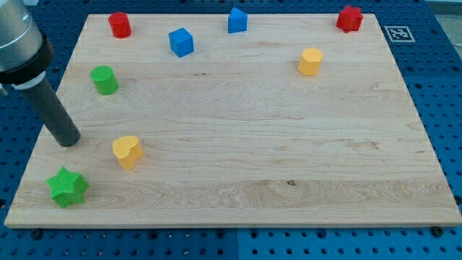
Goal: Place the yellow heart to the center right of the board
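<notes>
The yellow heart (pixel 127 152) lies on the wooden board (pixel 238 166) at the view's lower left. My tip (pixel 67 141) rests on the board just left of the heart, a short gap apart, not touching it. The dark rod rises from the tip toward the view's upper left corner. A green star (pixel 67 187) lies below the tip near the board's bottom left corner. A green cylinder (pixel 105 79) stands above the tip.
A red cylinder (pixel 120 24) sits at the top left, a blue cube (pixel 181 42) and a blue block (pixel 237 20) at the top middle. A yellow hexagonal block (pixel 310 62) sits upper right, a red block (pixel 349 19) in the top right corner.
</notes>
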Controlling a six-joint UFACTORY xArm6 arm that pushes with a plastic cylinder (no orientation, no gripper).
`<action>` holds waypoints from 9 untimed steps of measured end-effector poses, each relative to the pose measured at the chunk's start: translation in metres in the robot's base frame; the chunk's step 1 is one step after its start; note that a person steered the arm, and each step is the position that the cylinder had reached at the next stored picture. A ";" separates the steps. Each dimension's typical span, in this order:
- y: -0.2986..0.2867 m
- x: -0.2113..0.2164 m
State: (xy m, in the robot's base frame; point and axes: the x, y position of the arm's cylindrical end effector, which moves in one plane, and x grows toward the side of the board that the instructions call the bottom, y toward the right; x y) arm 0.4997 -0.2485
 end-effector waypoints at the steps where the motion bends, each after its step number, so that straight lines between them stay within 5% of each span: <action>1: 0.005 0.017; 4: 0.036 0.026; 9: 0.208 0.037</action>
State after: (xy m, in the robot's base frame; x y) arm 0.5369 -0.0407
